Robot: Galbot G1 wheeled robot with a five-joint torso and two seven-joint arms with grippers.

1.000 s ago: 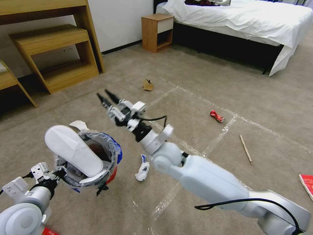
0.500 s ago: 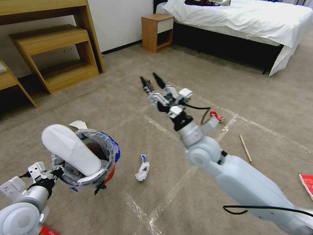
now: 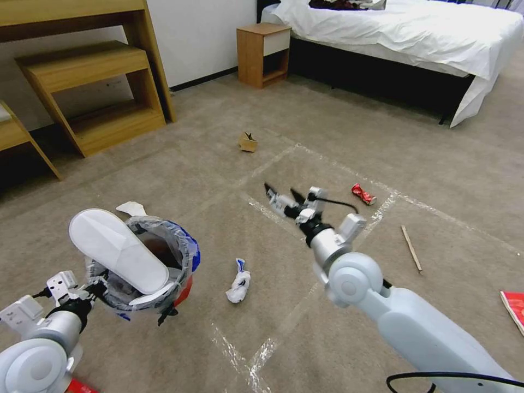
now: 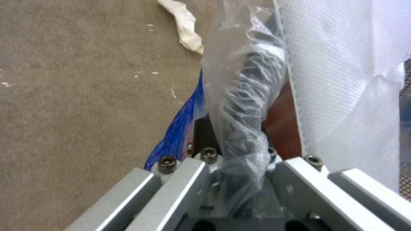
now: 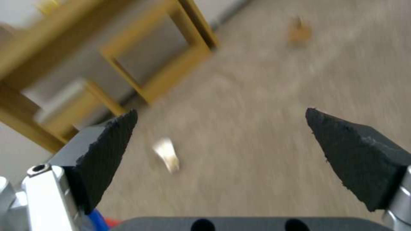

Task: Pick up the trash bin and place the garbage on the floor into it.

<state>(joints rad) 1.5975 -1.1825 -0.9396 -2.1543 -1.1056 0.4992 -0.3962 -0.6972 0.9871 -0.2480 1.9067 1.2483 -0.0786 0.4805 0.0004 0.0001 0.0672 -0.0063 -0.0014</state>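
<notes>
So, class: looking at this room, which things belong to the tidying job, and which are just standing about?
Part of the job: trash bin held by the left gripper; slipper sticking out of it; tissue wad, red can, wooden stick, cardboard scrap on the floor; open right gripper.

Just standing about: bed, nightstand, wooden shelves.

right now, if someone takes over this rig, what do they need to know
Left gripper: shut on the trash bin rim and liner, bin held off the floor.
Right gripper: open, empty, in the air over the taped carpet.
Done: one white slipper sticks out of the bin.
Left on the floor: tissue wad, red can, wooden stick, cardboard scrap, white scrap behind the bin, red wrapper at the right edge.
</notes>
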